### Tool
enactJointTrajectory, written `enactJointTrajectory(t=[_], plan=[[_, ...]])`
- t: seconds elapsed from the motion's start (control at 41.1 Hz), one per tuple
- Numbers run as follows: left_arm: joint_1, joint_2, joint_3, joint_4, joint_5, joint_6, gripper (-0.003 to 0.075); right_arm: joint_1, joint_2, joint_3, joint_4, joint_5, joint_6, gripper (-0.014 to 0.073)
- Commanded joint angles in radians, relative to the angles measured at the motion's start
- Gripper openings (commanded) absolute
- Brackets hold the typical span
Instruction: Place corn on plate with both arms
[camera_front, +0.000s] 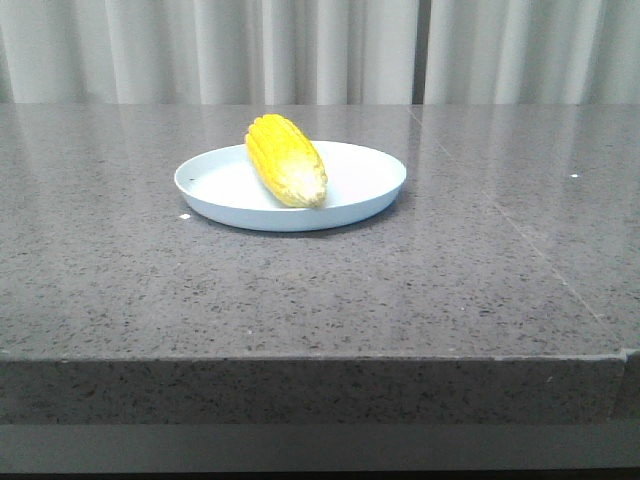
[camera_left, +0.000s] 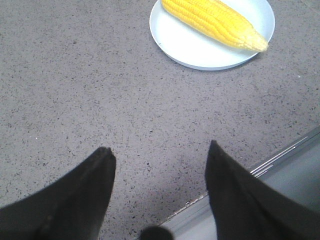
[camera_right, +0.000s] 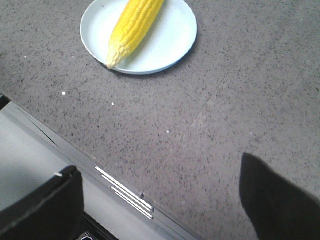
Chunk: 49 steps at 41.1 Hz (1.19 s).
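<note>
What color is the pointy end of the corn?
Pale, whitish yellow on the corn tip, seen best in the front view.

Cut-off and hidden parts across the three views

In the front view neither arm is showing, and the bright yellow ear of corn (camera_front: 285, 160) is hiding part of the floor of the round pale blue-white plate (camera_front: 360, 175) beneath it. In the left wrist view the picture's edge is cutting off the plate's (camera_left: 200, 50) far rim and the corn's (camera_left: 212, 22) blunt end, and the black left gripper (camera_left: 160, 152) is showing only two spread fingertips. In the right wrist view the corn's (camera_right: 132, 27) thick end and the plate's (camera_right: 170, 35) rim are running out of frame, and the black right gripper (camera_right: 160, 170) is showing only two parted finger ends at the speckled grey stone table's (camera_right: 225, 100) near edge.
</note>
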Motion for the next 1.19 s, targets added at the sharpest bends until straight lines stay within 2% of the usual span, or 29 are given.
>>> enactJointTrajectory(t=[0.0, 0.438, 0.535, 0.657, 0.73, 0.949, 1.095, 1.168], plan=[[-0.008, -0.001, -0.025, 0.008, -0.065, -0.01, 0.04, -0.002, -0.051, 0.004, -0.018, -0.04, -0.007, 0.0653], [-0.008, -0.001, -0.025, 0.002, -0.063, -0.01, 0.04, -0.002, -0.087, 0.022, -0.019, -0.036, -0.007, 0.0652], [-0.008, -0.001, -0.025, 0.002, -0.063, -0.01, 0.04, -0.002, -0.087, 0.022, -0.021, -0.036, -0.008, 0.0615], [-0.008, -0.001, -0.025, 0.002, -0.063, -0.01, 0.0395, -0.002, -0.087, 0.022, -0.021, -0.036, -0.008, 0.0462], [-0.008, -0.001, -0.025, 0.002, -0.063, -0.01, 0.036, -0.002, -0.087, 0.022, -0.021, -0.036, -0.008, 0.0351], [-0.008, -0.001, -0.025, 0.002, -0.063, -0.01, 0.0119, -0.002, -0.087, 0.022, -0.021, -0.035, -0.008, 0.0055], [-0.008, -0.001, -0.025, 0.002, -0.063, -0.01, -0.0021, -0.002, -0.087, 0.022, -0.021, -0.035, -0.008, -0.0066], [-0.008, -0.001, -0.025, 0.002, -0.063, -0.01, -0.002, -0.002, -0.087, 0.022, -0.021, -0.036, -0.008, -0.0066]])
